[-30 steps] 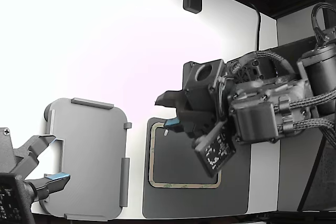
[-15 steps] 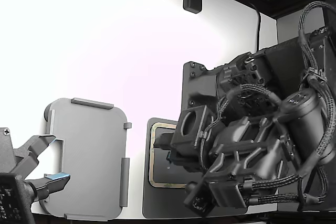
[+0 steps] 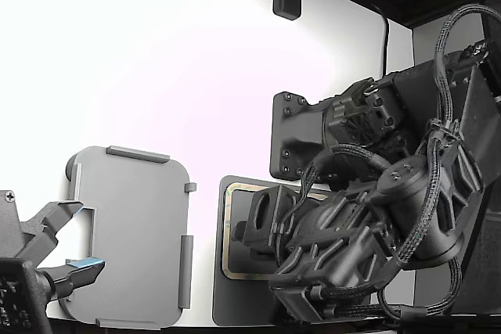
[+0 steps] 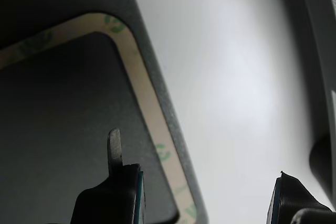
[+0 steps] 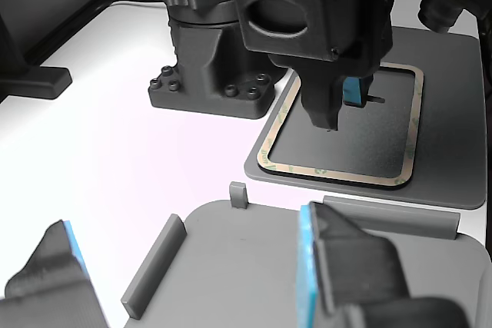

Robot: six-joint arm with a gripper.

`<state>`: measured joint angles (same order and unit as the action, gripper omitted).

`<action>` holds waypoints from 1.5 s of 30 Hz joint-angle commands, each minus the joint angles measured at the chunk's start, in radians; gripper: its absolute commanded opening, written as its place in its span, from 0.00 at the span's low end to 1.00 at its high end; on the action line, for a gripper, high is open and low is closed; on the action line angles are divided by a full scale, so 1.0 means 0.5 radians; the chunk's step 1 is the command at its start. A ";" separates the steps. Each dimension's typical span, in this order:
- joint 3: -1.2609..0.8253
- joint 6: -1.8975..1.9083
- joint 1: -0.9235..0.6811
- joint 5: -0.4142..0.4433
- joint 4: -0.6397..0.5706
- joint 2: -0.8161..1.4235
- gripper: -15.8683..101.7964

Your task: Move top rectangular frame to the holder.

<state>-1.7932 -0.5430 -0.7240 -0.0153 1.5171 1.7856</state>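
Observation:
The top rectangular frame (image 3: 226, 234) is a thin tan ring lying flat on a dark grey pad (image 3: 235, 307). It also shows in the other view (image 5: 338, 177) and close up in the wrist view (image 4: 137, 72). My gripper (image 3: 249, 228) hangs low over the frame's side nearest the holder. It is open and empty, as the wrist view (image 4: 202, 182) and the other view (image 5: 338, 105) show. One finger (image 4: 113, 182) is over the dark inside, the other (image 4: 291, 198) over the white table, so they straddle the border. The holder (image 3: 133, 232) is a light grey tabbed plate on the exterior view's left, with nothing on it.
A second arm's open gripper (image 3: 66, 248) sits at the holder's near-left edge; its blue-padded fingers (image 5: 338, 266) fill the foreground of the other view. A black bolted mount block (image 3: 293, 138) stands just behind the pad. My arm's body and cables hide most of the pad.
My arm has swung down and turned its wrist, bringing the open gripper from above the pad to low over the frame's holder-side edge. The second arm and the holder have not moved.

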 commanded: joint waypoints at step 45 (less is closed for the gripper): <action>-0.417 -0.331 -0.144 0.110 -0.558 -0.123 0.75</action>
<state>-2.0187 -0.7041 -0.8145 0.0399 1.2441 1.7012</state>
